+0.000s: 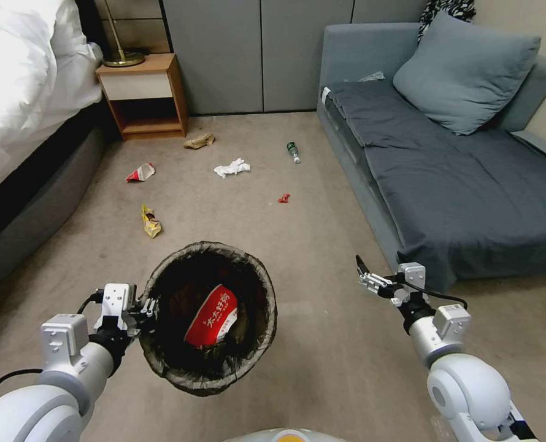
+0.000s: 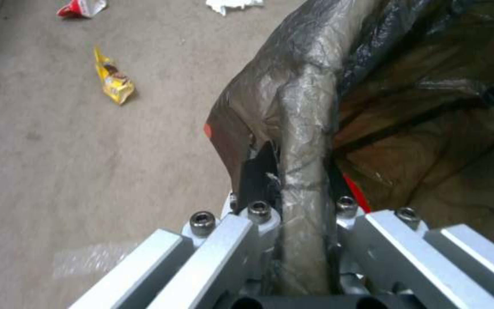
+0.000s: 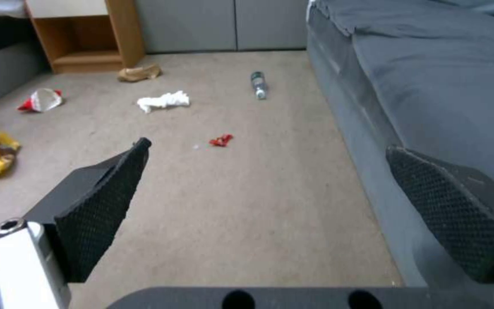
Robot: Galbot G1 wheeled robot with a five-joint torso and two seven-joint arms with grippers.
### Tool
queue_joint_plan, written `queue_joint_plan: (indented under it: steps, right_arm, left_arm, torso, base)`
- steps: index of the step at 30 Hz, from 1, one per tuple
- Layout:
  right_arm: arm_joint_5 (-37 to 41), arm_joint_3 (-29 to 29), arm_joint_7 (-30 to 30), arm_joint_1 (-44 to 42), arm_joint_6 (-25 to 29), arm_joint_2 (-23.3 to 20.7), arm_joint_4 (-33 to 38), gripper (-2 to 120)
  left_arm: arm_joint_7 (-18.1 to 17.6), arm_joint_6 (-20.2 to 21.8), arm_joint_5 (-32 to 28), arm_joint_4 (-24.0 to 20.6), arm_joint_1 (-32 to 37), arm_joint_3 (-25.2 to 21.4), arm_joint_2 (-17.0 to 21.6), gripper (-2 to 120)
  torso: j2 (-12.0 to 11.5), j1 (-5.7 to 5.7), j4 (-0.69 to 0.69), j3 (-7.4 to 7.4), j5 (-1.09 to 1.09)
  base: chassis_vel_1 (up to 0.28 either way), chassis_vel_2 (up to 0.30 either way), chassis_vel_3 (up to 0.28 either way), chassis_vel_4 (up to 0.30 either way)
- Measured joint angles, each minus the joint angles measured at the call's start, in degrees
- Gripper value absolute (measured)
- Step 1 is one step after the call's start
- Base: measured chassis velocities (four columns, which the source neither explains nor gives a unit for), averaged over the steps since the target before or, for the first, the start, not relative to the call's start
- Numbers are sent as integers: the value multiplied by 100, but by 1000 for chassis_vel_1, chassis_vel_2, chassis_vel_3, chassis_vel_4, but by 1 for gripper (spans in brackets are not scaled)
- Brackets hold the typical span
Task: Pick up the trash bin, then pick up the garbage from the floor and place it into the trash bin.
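Where the head view looks down on the carpet, the left pincer [image 1: 145, 307] is clamped on the rim of the trash bin [image 1: 208, 316], held off the floor at the robot's left front; a red-and-white wrapper [image 1: 211, 318] lies inside it. Right pincer [image 1: 364, 273], fingers apart, hangs over bare carpet beside the sofa [image 1: 469, 184]. On the floor ahead: yellow packet [image 1: 151, 221], red-and-white cup wrapper [image 1: 140, 173], white tissue [image 1: 232, 167], tan paper bag [image 1: 199, 141], green bottle [image 1: 293, 151], small red scrap [image 1: 284, 197].

Left wrist view: fingers [image 2: 258, 171] pinch the bag-lined rim [image 2: 307, 141], one outside, one inside.

Right wrist view: both pads [image 3: 101, 206] stand wide apart, holding nothing; the scrap [image 3: 221, 140] lies on the carpet beyond them.
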Motion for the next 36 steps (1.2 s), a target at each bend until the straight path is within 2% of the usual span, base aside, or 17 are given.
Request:
queue_joint_plan:
  steps: [36]
  right_arm:
    - [-85, -43, -17, 5, 34, 77, -52, 100]
  left_arm:
    - [1, 0, -16, 0, -5, -26, 16, 1]
  torso:
    - [0, 0, -1, 0, 1]
  base:
    - [-186, 185, 186, -186]
